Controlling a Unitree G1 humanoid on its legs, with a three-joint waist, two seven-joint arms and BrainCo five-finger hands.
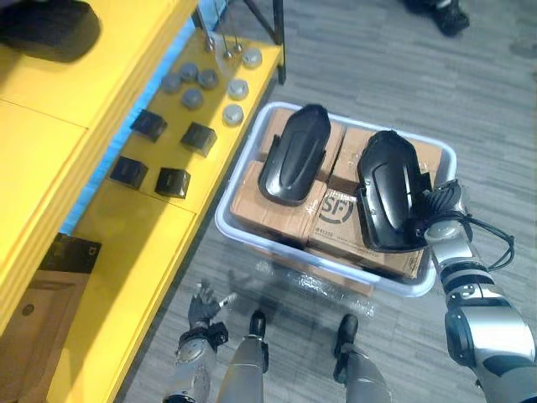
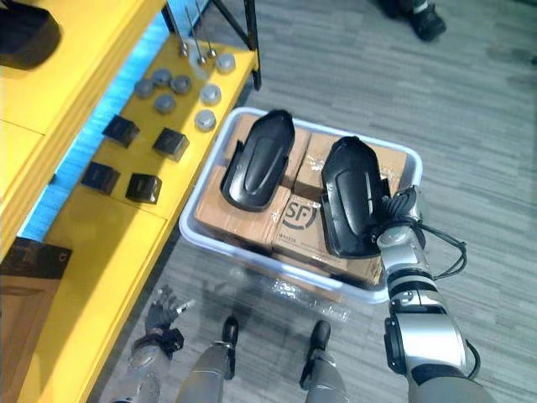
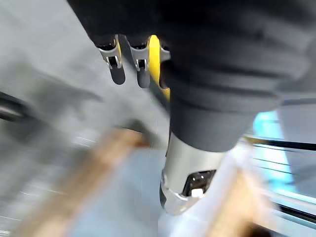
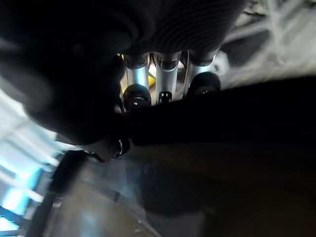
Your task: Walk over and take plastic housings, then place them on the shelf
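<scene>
Over at the white bin (image 1: 252, 239) beside the yellow shelf (image 1: 143, 243) — arrived, apparently, yet lifted nothing: see left plastic housing (image 1: 294, 155) and right plastic housing (image 1: 390, 189) both flat on the cardboard boxes (image 1: 336, 210). Have right robot hand (image 1: 435, 208) against the right plastic housing's near edge, cannot tell whether closed on it; hold left robot hand (image 1: 204, 309) low by the shelf, fingers loosely spread. Leaves grasping, carrying and shelving all to do.

Boxes (image 1: 199, 136) and discs (image 1: 192, 98) crowd the shelf (image 1: 143, 252) beyond its bare near end.
</scene>
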